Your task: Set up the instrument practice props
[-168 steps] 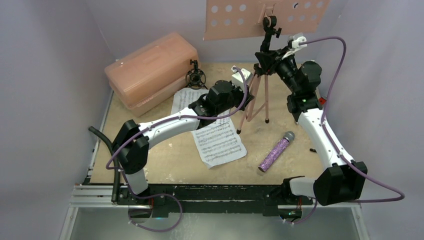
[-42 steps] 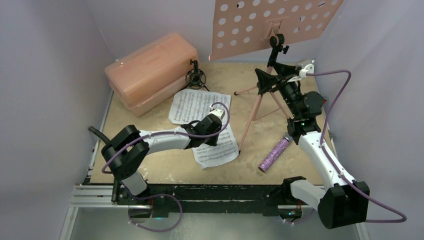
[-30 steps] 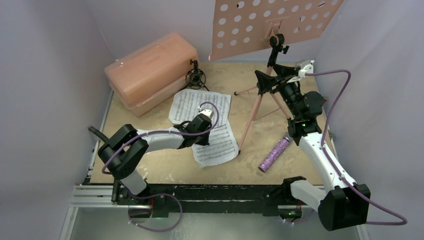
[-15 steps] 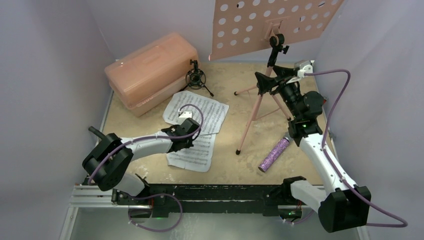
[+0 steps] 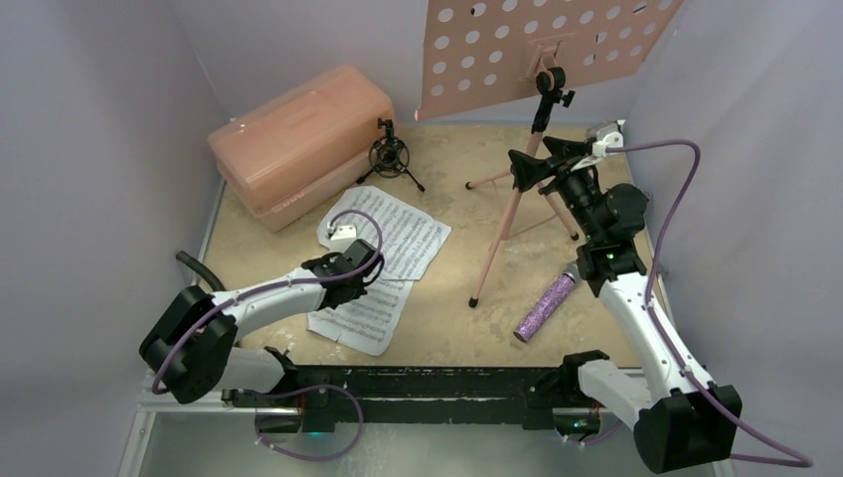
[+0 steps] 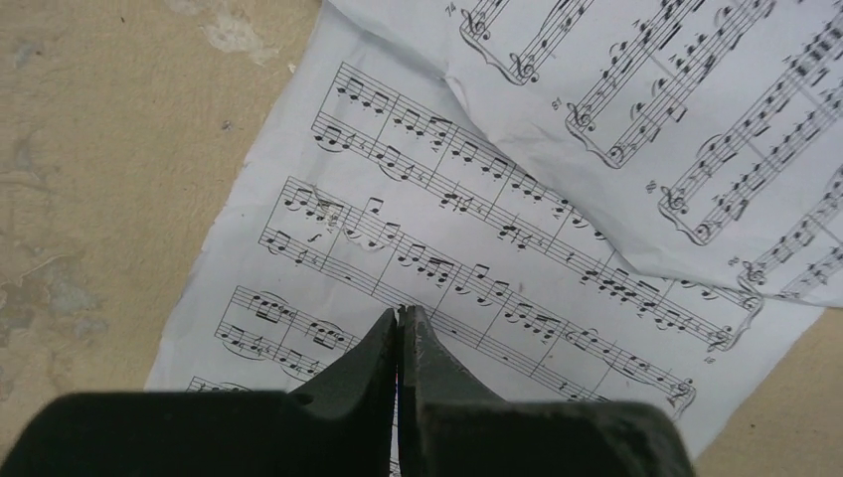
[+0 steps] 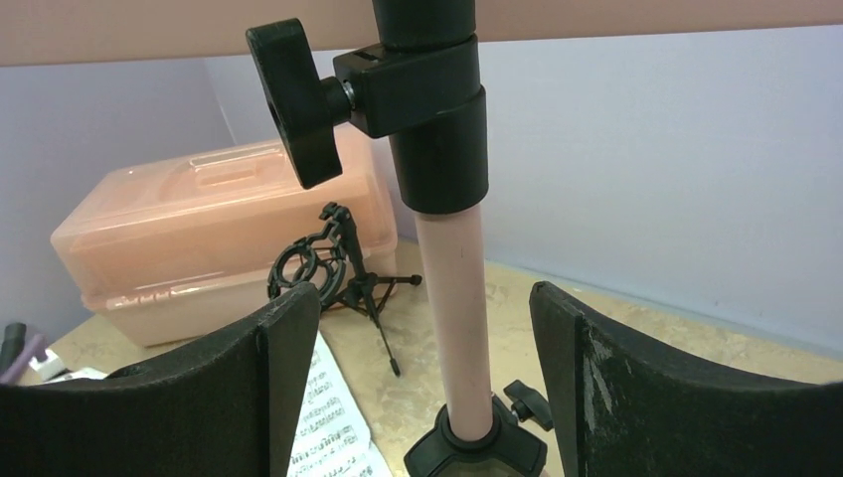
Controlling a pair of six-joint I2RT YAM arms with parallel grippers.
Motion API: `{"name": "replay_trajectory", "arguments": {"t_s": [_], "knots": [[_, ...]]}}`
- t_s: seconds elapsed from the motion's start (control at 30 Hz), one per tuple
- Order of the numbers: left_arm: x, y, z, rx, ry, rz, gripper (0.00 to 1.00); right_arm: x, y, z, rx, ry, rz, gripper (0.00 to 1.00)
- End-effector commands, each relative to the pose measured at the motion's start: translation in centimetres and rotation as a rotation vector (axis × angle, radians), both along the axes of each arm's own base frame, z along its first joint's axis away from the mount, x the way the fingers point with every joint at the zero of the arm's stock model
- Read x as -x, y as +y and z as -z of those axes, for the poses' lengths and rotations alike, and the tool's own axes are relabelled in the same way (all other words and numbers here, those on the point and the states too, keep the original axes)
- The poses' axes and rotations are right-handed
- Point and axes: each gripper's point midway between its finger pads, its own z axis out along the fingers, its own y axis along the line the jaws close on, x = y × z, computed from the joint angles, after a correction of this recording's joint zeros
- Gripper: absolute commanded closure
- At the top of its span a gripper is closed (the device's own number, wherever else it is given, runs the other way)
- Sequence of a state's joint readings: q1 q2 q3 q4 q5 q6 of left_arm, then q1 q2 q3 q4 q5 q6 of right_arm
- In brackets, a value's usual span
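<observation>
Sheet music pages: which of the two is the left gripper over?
The nearer page, the one lying underneath. The shut left gripper points at its middle; the farther page overlaps its edge.

Here we have the sheet-music pages: plain white paper, matt, a little creased at the edges. Under them we see the worktop, rough, mottled beige, scuffed. The pink case is translucent plastic with a soft gloss. The music stand gives us a smooth pink pole and a matt black plastic clamp. The microphone glitters purple.
</observation>
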State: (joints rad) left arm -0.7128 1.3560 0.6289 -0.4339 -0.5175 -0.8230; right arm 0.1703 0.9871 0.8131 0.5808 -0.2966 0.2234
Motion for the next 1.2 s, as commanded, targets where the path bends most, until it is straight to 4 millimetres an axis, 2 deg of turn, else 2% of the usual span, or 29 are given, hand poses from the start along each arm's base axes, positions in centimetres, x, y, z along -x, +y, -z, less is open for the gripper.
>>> {"name": "replay_trajectory", "arguments": {"t_s": [0.0, 0.13, 0.2, 0.3, 0.4, 0.57, 0.67, 0.77, 0.87, 0.97, 1.17], "knots": [[-2.9, -1.2, -5.3, 0.063, -0.156, 0.007, 0.93, 0.9, -0.4, -2.1, 0.000, -0.045, 0.020, 0.20], [-5.2, -3.7, -10.1, 0.142, -0.291, 0.127, 0.78, 1.1, -0.7, -1.6, -0.002, -0.017, 0.031, 0.20], [-6.0, -4.8, -12.5, 0.179, -0.356, 0.182, 0.61, 1.2, -0.7, -1.4, -0.002, 0.001, 0.034, 0.20], [-6.7, -6.0, -15.0, 0.220, -0.432, 0.238, 0.34, 1.2, -1.2, -0.8, -0.018, 0.044, 0.062, 0.17], [-7.3, -7.3, -17.1, 0.273, -0.500, 0.290, 0.23, 1.3, -1.8, 0.2, -0.030, 0.098, 0.092, 0.17], [-8.0, -9.3, -20.9, 0.326, -0.614, 0.405, 0.19, 1.9, -2.2, 1.1, -0.042, 0.147, 0.111, 0.16], [-8.1, -10.9, -23.9, 0.331, -0.718, 0.541, 0.16, 2.4, -2.2, 2.0, -0.040, 0.185, 0.107, 0.16], [-7.9, -12.3, -25.8, 0.330, -0.786, 0.655, 0.13, 2.7, -2.6, 3.1, -0.040, 0.238, 0.128, 0.17], [-7.5, -14.5, -26.0, 0.372, -0.786, 0.771, 0.12, 3.1, -2.9, 4.4, -0.063, 0.301, 0.145, 0.17], [-6.8, -17.5, -24.8, 0.453, -0.746, 0.903, 0.15, 3.2, -2.8, 5.4, -0.091, 0.358, 0.147, 0.17], [-6.3, -23.0, -24.1, 0.654, -0.714, 1.027, 0.18, 2.9, -2.9, 7.8, -0.147, 0.470, 0.170, 0.16]]}}
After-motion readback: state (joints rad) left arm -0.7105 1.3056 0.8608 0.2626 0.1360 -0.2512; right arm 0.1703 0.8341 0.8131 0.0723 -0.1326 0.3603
